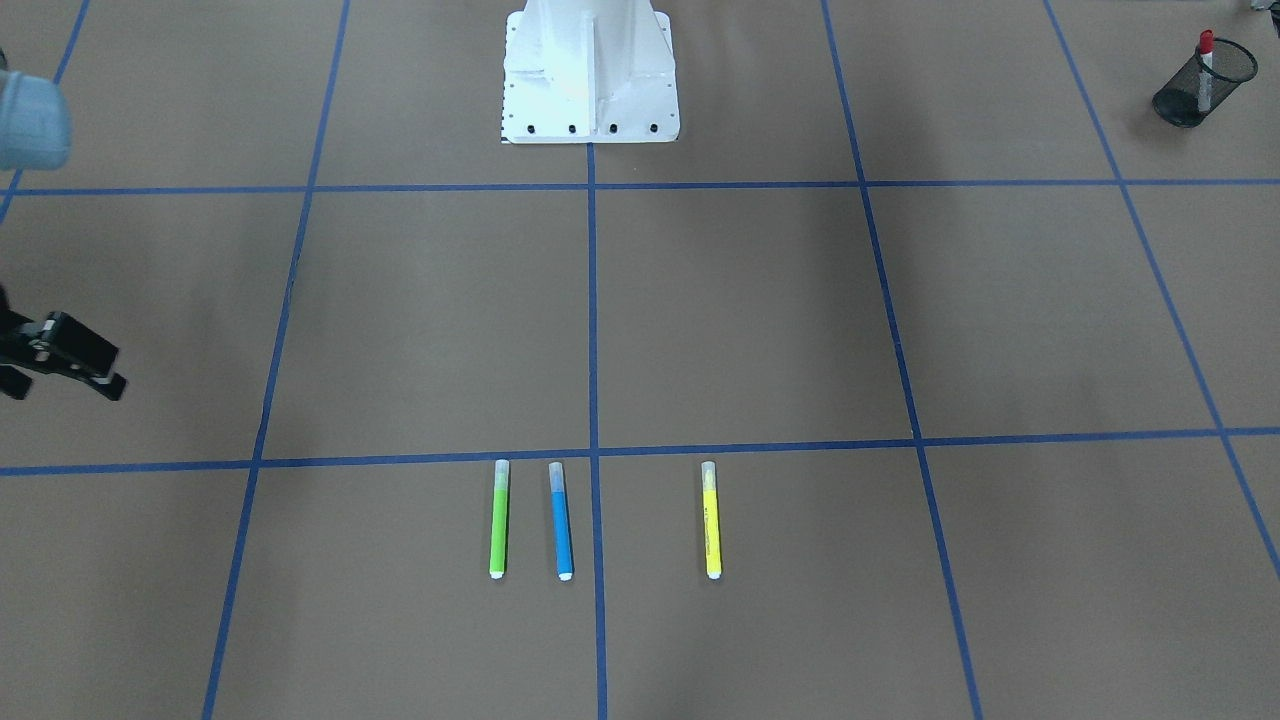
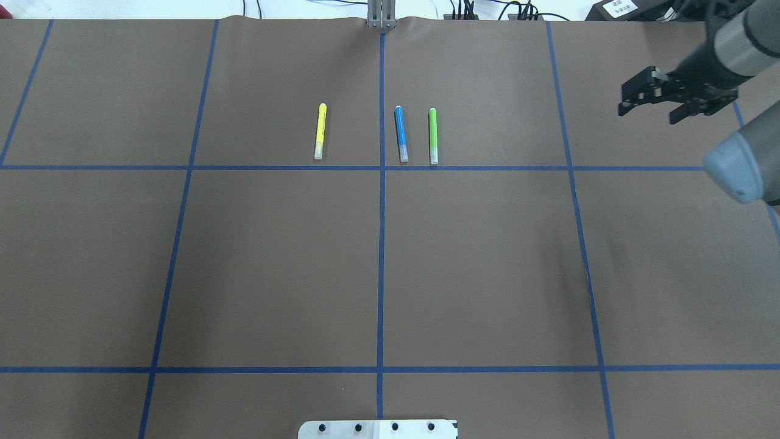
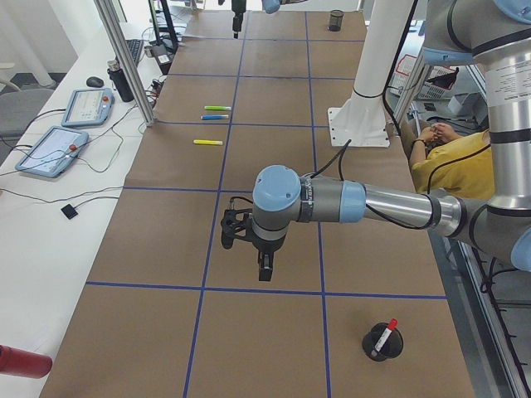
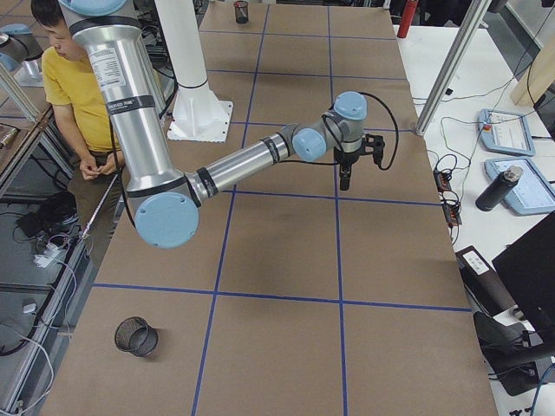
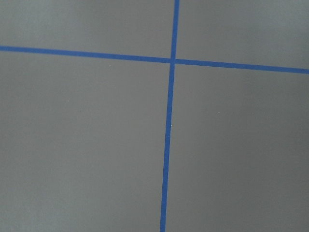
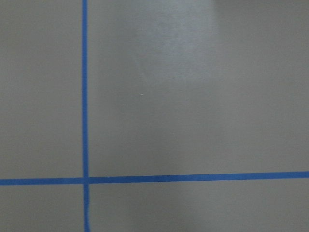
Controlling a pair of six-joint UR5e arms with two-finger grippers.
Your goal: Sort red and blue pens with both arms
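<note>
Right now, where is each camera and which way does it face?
Front-facing: opposite robot, facing it; pedestal base, right pincer.
Overhead: behind robot, looking down; right pincer.
Exterior left: left table end; left arm near.
Exterior right: right table end; right arm near.
Left wrist: down; tape cross only.
Right wrist: same.
First two share blue pen.

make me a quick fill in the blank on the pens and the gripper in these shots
1. The blue pen lies between the green marker and the yellow marker, closer to the ___ one.
2. The upright pen in the mesh cup has a ___ cap.
3. The right gripper is open and holds ___.

Missing words: green; red; nothing
</note>
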